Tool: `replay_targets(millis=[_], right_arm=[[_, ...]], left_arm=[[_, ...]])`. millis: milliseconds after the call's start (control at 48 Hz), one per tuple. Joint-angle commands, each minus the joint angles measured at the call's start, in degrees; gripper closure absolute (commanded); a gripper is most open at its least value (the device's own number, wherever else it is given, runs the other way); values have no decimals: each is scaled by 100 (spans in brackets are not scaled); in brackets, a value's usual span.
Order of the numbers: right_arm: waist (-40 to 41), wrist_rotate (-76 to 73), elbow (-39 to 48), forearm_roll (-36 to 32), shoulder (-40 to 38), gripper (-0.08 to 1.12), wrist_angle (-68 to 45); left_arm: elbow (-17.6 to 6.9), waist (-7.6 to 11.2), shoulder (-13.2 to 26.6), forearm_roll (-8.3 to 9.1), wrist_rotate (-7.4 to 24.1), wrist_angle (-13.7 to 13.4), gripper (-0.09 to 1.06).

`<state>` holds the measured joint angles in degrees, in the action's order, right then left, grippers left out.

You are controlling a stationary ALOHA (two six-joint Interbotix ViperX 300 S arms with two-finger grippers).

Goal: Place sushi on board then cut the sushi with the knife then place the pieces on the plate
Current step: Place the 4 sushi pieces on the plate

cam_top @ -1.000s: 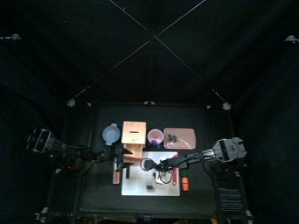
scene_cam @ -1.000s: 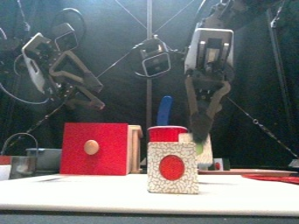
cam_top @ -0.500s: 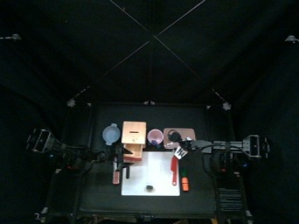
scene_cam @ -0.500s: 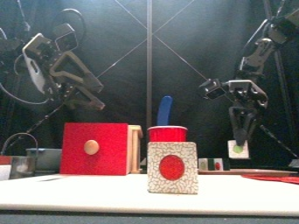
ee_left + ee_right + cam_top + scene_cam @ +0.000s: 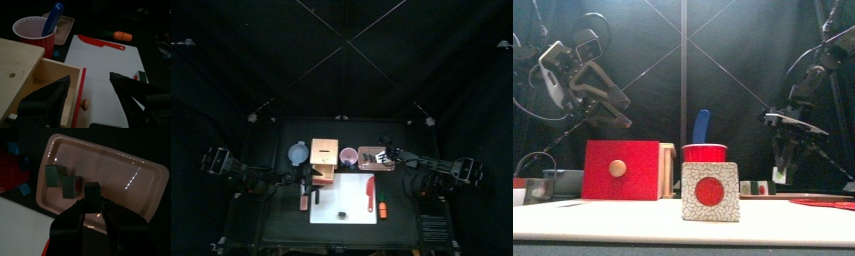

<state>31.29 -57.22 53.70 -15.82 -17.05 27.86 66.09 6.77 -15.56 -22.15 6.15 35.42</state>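
My right gripper [image 5: 92, 202] is shut on a dark green sushi piece [image 5: 93, 190], just over the pink tray [image 5: 137, 165]. Two more pieces [image 5: 53, 175] stand in the tray beside it. From above, that gripper [image 5: 389, 156] hangs over the tray [image 5: 372, 163], behind the white board [image 5: 338, 195]. The red knife [image 5: 370, 187] lies on the board, and one sushi piece [image 5: 342, 213] stands near its front edge, large in the front view [image 5: 710, 192]. Over the board's left edge by the wooden box, my left gripper [image 5: 89, 78] is open and holds nothing.
The wooden box [image 5: 323, 158] has its red drawer front [image 5: 80, 95] pulled out toward the board. The red cup [image 5: 349, 155] holds the blue knife [image 5: 53, 17]. A blue-grey bowl [image 5: 298, 153] sits left of the box. An orange toy [image 5: 382, 209] lies at the board's right edge.
My right gripper left the middle of the board, swung right and back with a sushi piece, and now hangs over the pink tray. The left arm has not moved.
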Motion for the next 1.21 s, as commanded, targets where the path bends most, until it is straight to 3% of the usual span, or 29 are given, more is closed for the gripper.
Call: replay_targets(millis=[21, 208, 458, 688, 1042, 1208], right_arm=[[26, -132, -44, 18, 26, 50, 9], [-44, -264, -141, 149, 158, 49, 18], [-264, -387, -299, 229, 422, 30, 26], [-290, -387, -413, 167, 536, 27, 202], [-483, -387, -712, -62, -439, 27, 791], [-1283, -237, -765, -141, -826, 27, 246]], left_arm=[[-53, -18, -9, 9, 9, 26, 0], [-44, -18, -18, 18, 35, 26, 0], [53, -18, -62, 26, 26, 26, 0], [105, -9, -62, 9, 0, 26, 0], [70, -18, -62, 9, 9, 26, 0], [44, -26, -62, 9, 0, 26, 0]])
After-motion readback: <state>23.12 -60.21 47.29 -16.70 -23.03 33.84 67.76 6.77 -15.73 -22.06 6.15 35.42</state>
